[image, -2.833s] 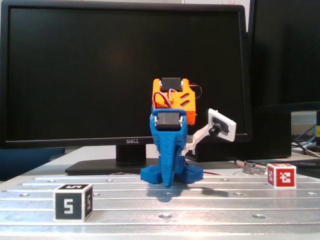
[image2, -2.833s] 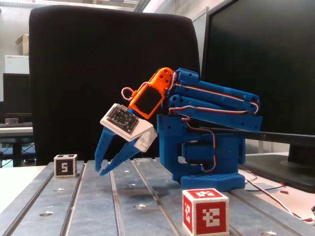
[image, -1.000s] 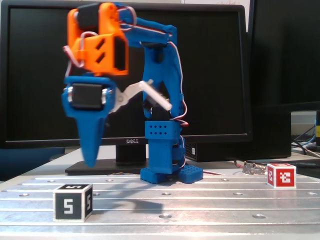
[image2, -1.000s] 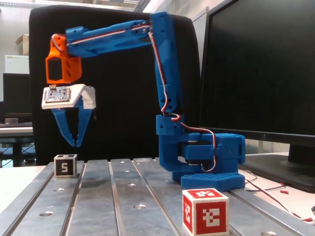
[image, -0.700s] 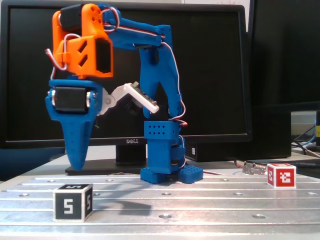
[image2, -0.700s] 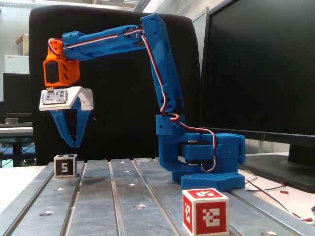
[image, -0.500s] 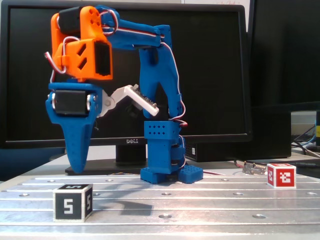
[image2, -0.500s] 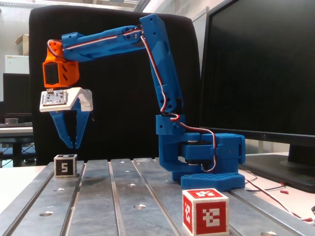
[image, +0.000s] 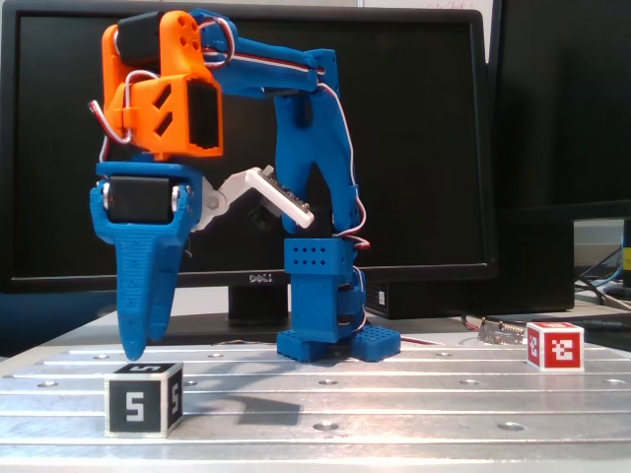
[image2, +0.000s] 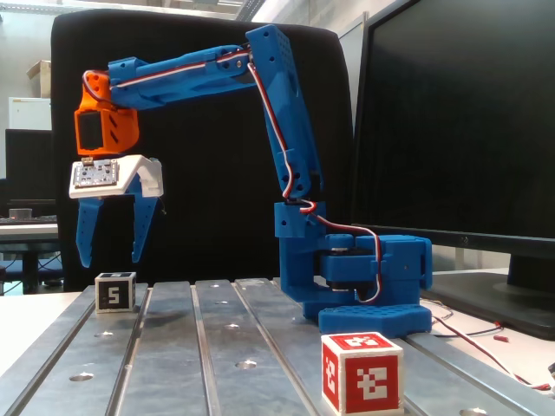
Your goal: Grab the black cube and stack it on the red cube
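While fingers [image2: 111,260] gape, one black cube [image2: 114,292], one red cube [image2: 362,372]

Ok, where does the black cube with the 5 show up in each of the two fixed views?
A fixed view, facing the arm: the black cube sits low at the left, on the metal table, under the open claw.
A fixed view, from the side: the black cube sits far back at the left, below the claw.
Shared landmark: the red cube.

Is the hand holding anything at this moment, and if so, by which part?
Nothing is held. The hand hangs open above the black cube, its fingertips clear of it.
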Tool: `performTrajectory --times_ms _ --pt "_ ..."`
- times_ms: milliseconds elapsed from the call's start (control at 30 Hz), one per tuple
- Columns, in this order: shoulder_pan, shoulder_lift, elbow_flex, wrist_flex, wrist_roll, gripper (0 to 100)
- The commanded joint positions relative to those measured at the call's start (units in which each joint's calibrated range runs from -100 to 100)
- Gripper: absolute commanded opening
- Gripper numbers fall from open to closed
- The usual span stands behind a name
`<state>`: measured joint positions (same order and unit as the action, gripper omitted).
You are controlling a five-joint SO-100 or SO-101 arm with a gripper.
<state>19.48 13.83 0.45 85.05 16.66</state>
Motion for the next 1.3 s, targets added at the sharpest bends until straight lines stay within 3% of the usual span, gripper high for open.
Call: performTrajectory --times_ms 0,1100,1267 --pt "0.49 -0.21 -2.04 -0.09 0.22 23" --pt "0.56 -0.21 2.76 -3.34 0.22 23" --pt "0.71 -0.21 2.76 -3.34 0.22 29"
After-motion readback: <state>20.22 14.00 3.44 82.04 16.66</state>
